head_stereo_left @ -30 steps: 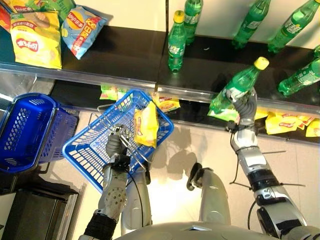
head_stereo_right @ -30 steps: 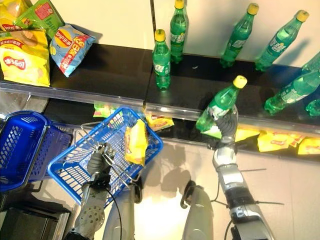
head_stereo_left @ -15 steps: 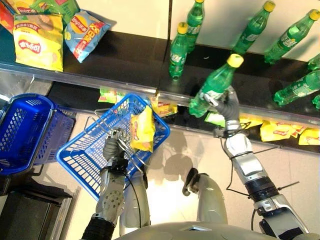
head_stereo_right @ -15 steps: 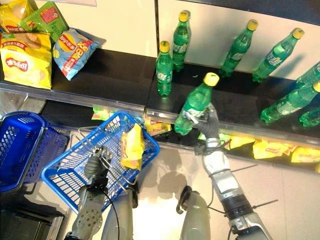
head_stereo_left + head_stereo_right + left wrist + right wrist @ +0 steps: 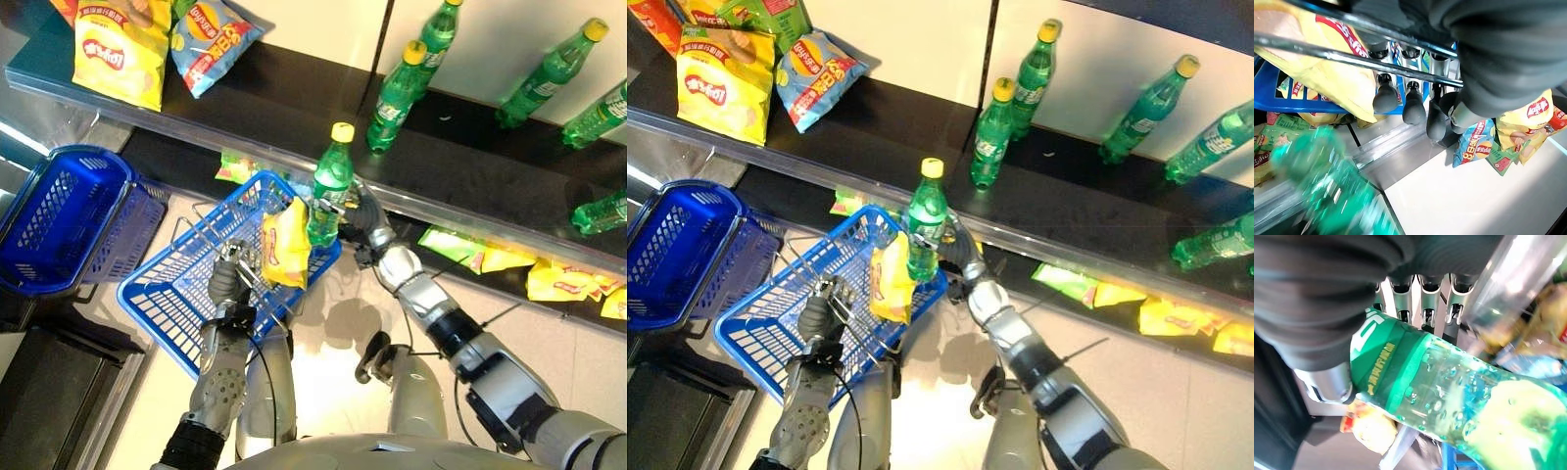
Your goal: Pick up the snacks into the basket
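Left eye view: right hand (image 5: 370,227) curled round a green bottle (image 5: 328,196) with a yellow cap, held upright above the far corner of a blue basket (image 5: 176,294); a yellow snack bag (image 5: 282,245) propped against the same rim, just beside the bottle. Left hand (image 5: 227,284) clenched on the basket's wire handle (image 5: 257,284). A second blue basket (image 5: 59,220) further left; chip bags (image 5: 118,44) and more green bottles (image 5: 397,93) on the dark shelf (image 5: 294,93) above. Right eye view: same layout, bottle base level with the basket rim, more yellow packets (image 5: 1176,318) on the lower shelf to the right. Left wrist view: fingers (image 5: 1413,105) wrapped round the metal handle, yellow bag behind, green bottle blurred nearby. Right wrist view: fingers (image 5: 1422,303) closed across the bottle's label, grip near the lower body. Risks, as a judgement: bottle released at the rim likely to tip outward to the floor, or to knock the leaning bag out of the basket; added weight at the far corner might tilt the basket in the left hand's hold.
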Tool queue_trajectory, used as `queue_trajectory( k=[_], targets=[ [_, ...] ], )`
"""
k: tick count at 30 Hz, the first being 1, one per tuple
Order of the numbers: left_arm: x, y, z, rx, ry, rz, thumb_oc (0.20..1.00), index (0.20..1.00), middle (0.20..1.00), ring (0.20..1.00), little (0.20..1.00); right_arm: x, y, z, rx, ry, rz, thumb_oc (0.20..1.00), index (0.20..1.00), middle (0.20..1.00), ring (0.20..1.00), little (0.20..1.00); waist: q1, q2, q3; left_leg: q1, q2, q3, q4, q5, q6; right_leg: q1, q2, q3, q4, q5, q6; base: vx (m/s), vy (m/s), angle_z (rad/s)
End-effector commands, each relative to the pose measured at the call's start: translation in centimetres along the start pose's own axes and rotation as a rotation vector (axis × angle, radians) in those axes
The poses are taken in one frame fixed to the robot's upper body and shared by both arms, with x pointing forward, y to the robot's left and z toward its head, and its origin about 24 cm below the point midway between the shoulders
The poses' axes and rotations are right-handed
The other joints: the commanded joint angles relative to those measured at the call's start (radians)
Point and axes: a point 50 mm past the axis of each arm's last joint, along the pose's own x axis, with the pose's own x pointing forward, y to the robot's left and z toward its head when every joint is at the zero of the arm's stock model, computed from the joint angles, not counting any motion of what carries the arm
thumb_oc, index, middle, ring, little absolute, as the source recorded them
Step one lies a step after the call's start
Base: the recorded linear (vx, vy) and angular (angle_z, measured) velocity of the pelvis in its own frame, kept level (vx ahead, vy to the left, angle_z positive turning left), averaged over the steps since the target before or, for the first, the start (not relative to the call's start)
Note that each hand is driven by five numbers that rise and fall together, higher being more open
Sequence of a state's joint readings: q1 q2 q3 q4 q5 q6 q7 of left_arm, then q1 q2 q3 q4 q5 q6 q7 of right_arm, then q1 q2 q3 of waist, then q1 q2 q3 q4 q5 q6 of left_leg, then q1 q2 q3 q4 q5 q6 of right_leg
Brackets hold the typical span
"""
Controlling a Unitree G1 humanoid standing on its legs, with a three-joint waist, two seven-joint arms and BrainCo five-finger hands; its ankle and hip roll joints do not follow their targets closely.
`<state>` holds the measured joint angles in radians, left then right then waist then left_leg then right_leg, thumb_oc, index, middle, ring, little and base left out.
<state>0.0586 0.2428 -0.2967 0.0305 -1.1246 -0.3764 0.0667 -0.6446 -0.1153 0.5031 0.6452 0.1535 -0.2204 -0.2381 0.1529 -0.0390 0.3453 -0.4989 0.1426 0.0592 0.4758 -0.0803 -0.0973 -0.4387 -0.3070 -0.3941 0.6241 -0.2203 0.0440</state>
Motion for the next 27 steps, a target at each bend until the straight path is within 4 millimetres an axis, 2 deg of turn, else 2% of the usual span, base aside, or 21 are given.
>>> queue_trajectory(
  k=[1, 5, 11, 18, 20, 22, 27],
  targets=[
    [0.2, -6.7, 2.9, -0.051, -0.143, -0.368, 0.200, 0.200, 0.200, 0.200, 0.200, 2.5, 0.9, 6.8, 0.102, -0.262, 0.017, 0.200, 0.200, 0.200, 0.200, 0.200, 0.022, 0.027, -0.030, 0.000, -0.004, -0.003, 0.025, -0.007, 0.040, 0.048, -0.025, 0.039, -0.104, 0.157, 0.099, -0.02, 0.007, 0.15],
    [0.2, -8.7, 2.7, -0.082, -0.114, -0.462, 0.200, 0.200, 0.200, 0.200, 0.200, 3.8, 2.0, 7.3, 0.147, -0.219, 0.013, 0.200, 0.200, 0.200, 0.200, 0.200, 0.056, 0.043, -0.015, -0.016, -0.024, -0.021, 0.018, 0.004, 0.044, 0.052, -0.034, 0.016, -0.104, 0.161, 0.103, -0.02, 0.003, 0.15],
    [0.1, -10.2, 2.3, -0.104, -0.086, -0.533, 0.200, 0.200, 0.200, 0.200, 0.200, 4.6, 2.8, 6.7, 0.157, -0.147, 0.010, 0.200, 0.200, 0.200, 0.200, 0.200, 0.085, 0.058, -0.011, -0.032, -0.040, -0.042, 0.016, 0.010, 0.049, 0.056, -0.041, -0.006, -0.102, 0.161, 0.107, -0.01, 0.008, 0.23],
    [-0.1, -12.4, 2.3, -0.147, -0.067, -0.631, 0.200, 0.200, 0.200, 0.200, 0.200, 4.8, 3.6, 5.0, 0.210, -0.031, -0.005, 0.200, 0.200, 0.200, 0.200, 0.200, 0.117, 0.083, 0.002, -0.052, -0.065, -0.070, 0.012, 0.019, 0.054, 0.062, -0.053, -0.033, -0.096, 0.160, 0.113, 0.00, 0.009, 0.16],
    [-0.1, -13.6, 2.3, -0.165, -0.063, -0.681, 0.200, 0.200, 0.200, 0.200, 0.200, 4.7, 3.6, 3.8, 0.203, 0.034, -0.018, 0.200, 0.200, 0.200, 0.200, 0.200, 0.132, 0.094, 0.008, -0.063, -0.076, -0.085, 0.009, 0.023, 0.054, 0.065, -0.061, -0.053, -0.090, 0.157, 0.116, -0.01, -0.012, 0.17],
    [-0.2, -13.8, 2.3, -0.172, -0.060, -0.694, 0.200, 0.200, 0.200, 0.200, 0.200, 4.7, 3.5, 3.5, 0.203, 0.050, -0.025, 0.200, 0.200, 0.200, 0.200, 0.200, 0.136, 0.099, 0.009, -0.068, -0.079, -0.089, 0.010, 0.025, 0.054, 0.067, -0.061, -0.059, -0.088, 0.155, 0.116, -0.01, -0.008, 0.35],
    [-0.5, -16.0, 2.0, -0.214, -0.028, -0.788, 0.200, 0.200, 0.200, 0.200, 0.200, 4.5, 3.8, 1.7, 0.201, 0.167, -0.035, 0.200, 0.200, 0.200, 0.200, 0.200, 0.160, 0.120, 0.013, -0.087, -0.093, -0.107, 0.012, 0.029, 0.055, 0.057, -0.067, -0.080, -0.074, 0.144, 0.117, 0.00, 0.006, 0.15]
  ],
)
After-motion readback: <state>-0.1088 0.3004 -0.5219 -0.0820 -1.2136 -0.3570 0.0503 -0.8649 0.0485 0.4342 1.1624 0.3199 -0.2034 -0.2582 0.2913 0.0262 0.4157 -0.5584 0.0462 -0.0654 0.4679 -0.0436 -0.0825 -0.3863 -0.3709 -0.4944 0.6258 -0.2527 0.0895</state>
